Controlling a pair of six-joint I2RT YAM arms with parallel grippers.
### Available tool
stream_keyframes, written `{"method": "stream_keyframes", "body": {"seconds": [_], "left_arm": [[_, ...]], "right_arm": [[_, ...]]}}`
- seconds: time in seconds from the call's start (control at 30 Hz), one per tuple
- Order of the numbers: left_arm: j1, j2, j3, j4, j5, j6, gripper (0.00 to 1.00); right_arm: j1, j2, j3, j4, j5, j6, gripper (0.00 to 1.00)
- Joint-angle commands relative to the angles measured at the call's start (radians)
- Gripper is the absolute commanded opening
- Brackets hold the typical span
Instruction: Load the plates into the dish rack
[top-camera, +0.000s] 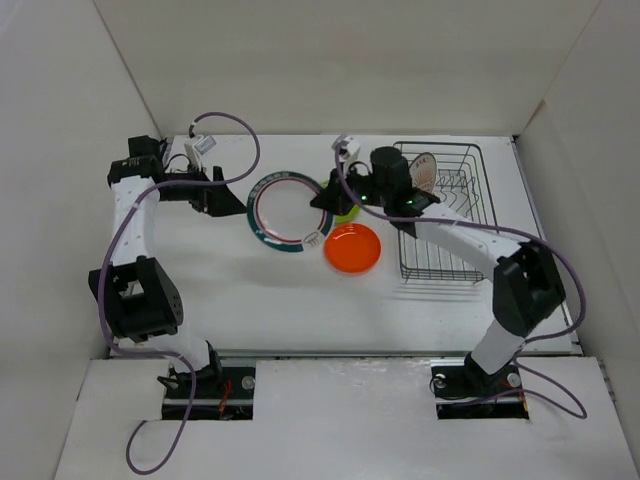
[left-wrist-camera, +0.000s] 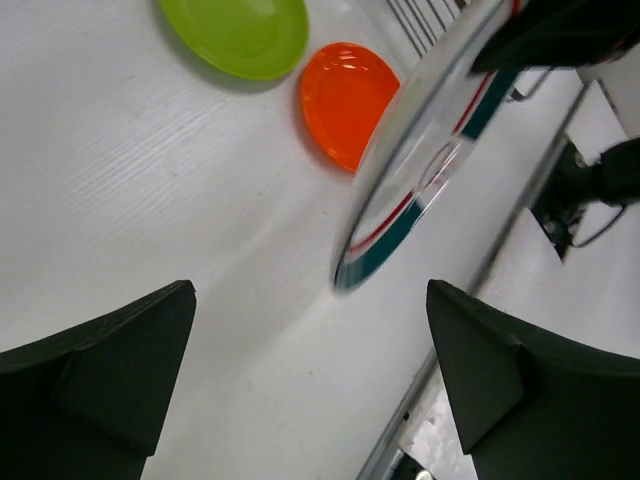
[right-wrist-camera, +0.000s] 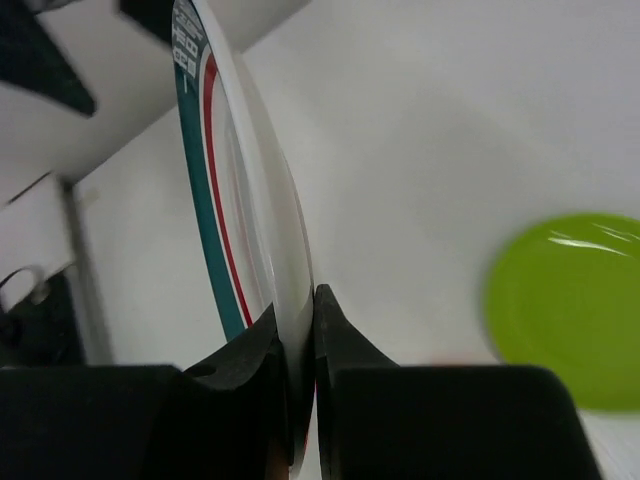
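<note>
The larger white plate with the green-and-red rim (top-camera: 290, 212) (right-wrist-camera: 240, 180) hangs tilted above the table, and my right gripper (top-camera: 325, 198) (right-wrist-camera: 312, 300) is shut on its right rim. Just off the plate's (left-wrist-camera: 430, 150) left edge, my left gripper (top-camera: 235, 200) (left-wrist-camera: 310, 300) is open, with only bare table between its fingers. An orange plate (top-camera: 353, 248) (left-wrist-camera: 345, 100) lies flat on the table. The lime green plate (top-camera: 347, 210) (right-wrist-camera: 570, 310) (left-wrist-camera: 240, 30) lies under the right wrist. A small white plate with an orange pattern (top-camera: 423, 170) stands in the dish rack (top-camera: 440, 278) at the right.
White walls enclose the table at the back and on both sides. The dish rack stands close to the right wall. Both arms' purple cables loop over the table near the plates.
</note>
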Motion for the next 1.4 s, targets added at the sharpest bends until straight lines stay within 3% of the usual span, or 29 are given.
{"method": "stream_keyframes", "body": {"seconds": [0.0,0.07,0.1,0.17,0.2,0.27,0.43,0.63,0.9,1.37], "left_arm": [[0.008,-0.018,-0.049,0.162,-0.074,-0.153,1.00],[0.008,-0.065,-0.098,0.314,-0.196,-0.276,1.00],[-0.001,-0.084,-0.120,0.359,-0.247,-0.311,1.00],[-0.023,-0.137,-0.176,0.437,-0.367,-0.395,1.00],[-0.052,-0.154,-0.193,0.503,-0.492,-0.420,1.00],[-0.084,-0.191,-0.235,0.567,-0.624,-0.469,1.00],[-0.104,-0.203,-0.247,0.586,-0.676,-0.498,1.00],[-0.104,-0.182,-0.247,0.568,-0.685,-0.508,1.00],[-0.113,-0.182,-0.247,0.559,-0.685,-0.517,1.00],[-0.113,-0.173,-0.258,0.549,-0.685,-0.517,1.00]], "right_arm": [[-0.131,-0.174,0.009,-0.043,0.238,-0.025,0.00],[-0.166,-0.263,0.034,-0.189,0.432,-0.046,0.00],[-0.199,-0.286,0.052,-0.238,0.641,-0.046,0.00],[-0.236,-0.328,0.124,-0.390,0.801,-0.046,0.00],[-0.261,-0.328,0.153,-0.439,0.926,-0.046,0.00],[-0.333,-0.354,0.202,-0.522,1.020,-0.046,0.00],[-0.466,-0.380,0.229,-0.546,1.077,-0.060,0.00],[-0.510,-0.337,0.232,-0.567,1.147,-0.060,0.00],[-0.510,-0.279,0.151,-0.535,1.068,-0.017,0.00],[-0.445,-0.184,0.101,-0.492,1.136,-0.008,0.00]]}}
